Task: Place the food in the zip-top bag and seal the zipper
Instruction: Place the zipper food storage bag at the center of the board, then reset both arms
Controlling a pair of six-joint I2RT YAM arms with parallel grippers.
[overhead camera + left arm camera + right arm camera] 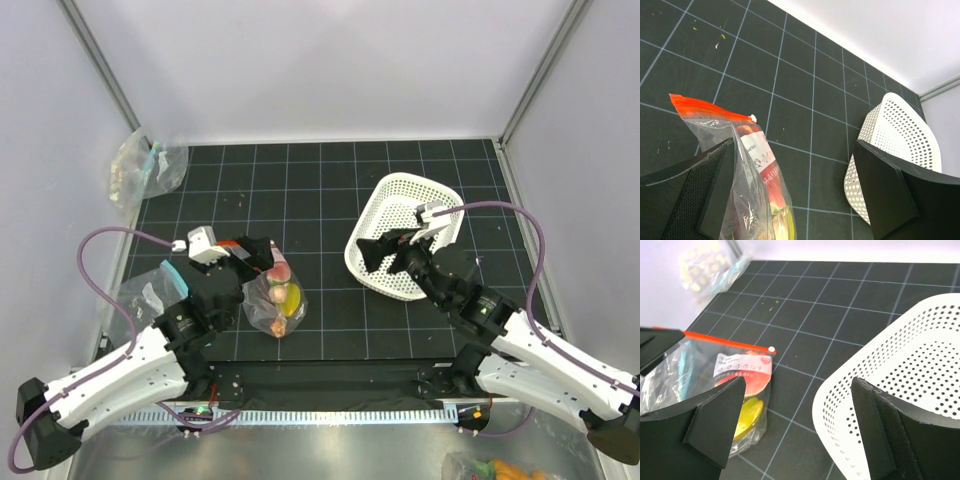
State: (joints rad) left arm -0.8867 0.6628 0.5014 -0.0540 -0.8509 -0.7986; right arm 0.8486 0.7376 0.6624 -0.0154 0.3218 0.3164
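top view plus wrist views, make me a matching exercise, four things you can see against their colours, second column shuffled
Things:
1. basket
2. bag
3. zipper
4. lemon

Colours:
a. red-orange
b. white
c. yellow
d. clear

Pairs: 1-b, 2-d, 3-a, 4-c
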